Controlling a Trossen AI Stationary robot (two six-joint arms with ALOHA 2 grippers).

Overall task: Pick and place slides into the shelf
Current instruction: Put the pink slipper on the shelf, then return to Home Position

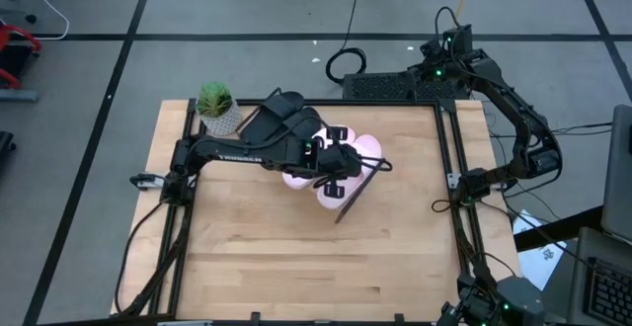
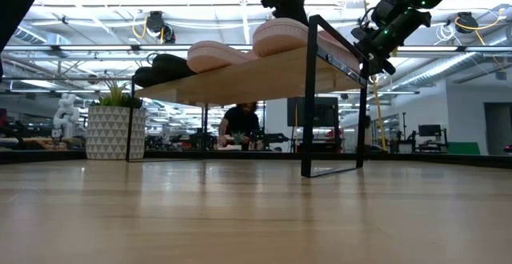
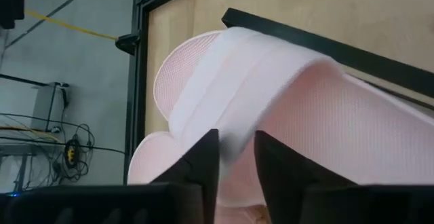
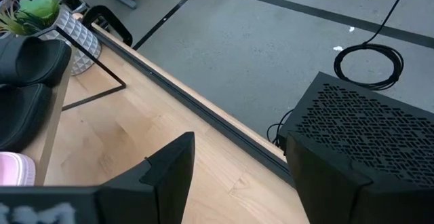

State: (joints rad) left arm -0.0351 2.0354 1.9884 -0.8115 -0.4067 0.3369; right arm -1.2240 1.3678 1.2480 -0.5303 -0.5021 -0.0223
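Observation:
My left gripper (image 1: 336, 158) (image 3: 236, 159) reaches over the shelf (image 2: 264, 76) and is opening around one pale pink slide (image 3: 271, 95) (image 2: 280, 34) at the shelf's right end. The second pink slide (image 2: 216, 54) (image 1: 296, 176) lies beside it on the slanted board. The black pair (image 2: 164, 68) (image 4: 27, 81) lies at the shelf's left end, largely hidden under the left arm in the high view. My right gripper (image 4: 237, 176) (image 1: 434, 74) hangs open over the table's far right corner, apart from everything. My left gripper is letting go of the pink slide's wide strap (image 3: 234, 132), its two fingers parted, coming from above and pointing down. In the low view the slide's sole (image 2: 280, 46) sits on the shelf board at its right end.
A potted plant (image 1: 219, 109) (image 2: 116, 128) stands at the table's far left corner beside the shelf. A black perforated box (image 1: 385, 87) (image 4: 366, 136) and a cable coil (image 1: 346, 66) lie beyond the far edge. Bare tabletop (image 1: 296, 257) spans the near half.

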